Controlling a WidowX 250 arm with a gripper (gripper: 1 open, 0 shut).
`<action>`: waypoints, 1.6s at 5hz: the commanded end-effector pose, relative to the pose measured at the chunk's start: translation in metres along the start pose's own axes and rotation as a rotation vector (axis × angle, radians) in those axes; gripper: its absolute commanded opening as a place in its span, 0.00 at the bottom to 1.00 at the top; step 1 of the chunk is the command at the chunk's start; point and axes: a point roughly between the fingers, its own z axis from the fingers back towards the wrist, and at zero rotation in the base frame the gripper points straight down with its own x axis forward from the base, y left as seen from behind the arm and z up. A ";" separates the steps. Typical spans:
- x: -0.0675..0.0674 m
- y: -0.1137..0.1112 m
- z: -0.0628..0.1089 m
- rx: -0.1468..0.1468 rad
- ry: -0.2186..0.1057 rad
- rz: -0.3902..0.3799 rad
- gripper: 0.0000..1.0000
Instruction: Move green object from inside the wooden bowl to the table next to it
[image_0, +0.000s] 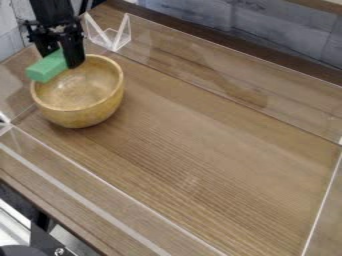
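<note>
The green object (46, 68) is a small bright green block hanging above the far-left rim of the wooden bowl (80, 97). My black gripper (59, 58) points down from the top left and is shut on the block's upper right end. The block tilts, its free end lower and out over the bowl's left edge. Nothing lies inside the round, light tan bowl. It rests on the brown wood-grain table (201, 140) near the back left corner.
A clear acrylic wall (254, 85) runs around the table's edges, close behind and left of the bowl. Bare wood stretches to the right and front of the bowl. A dark brick wall (267, 25) stands behind.
</note>
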 end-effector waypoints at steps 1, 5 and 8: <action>0.008 -0.003 0.035 0.037 -0.089 0.020 0.00; 0.033 -0.035 0.030 -0.005 -0.094 -0.104 0.00; 0.050 -0.056 0.016 -0.027 -0.105 -0.099 0.00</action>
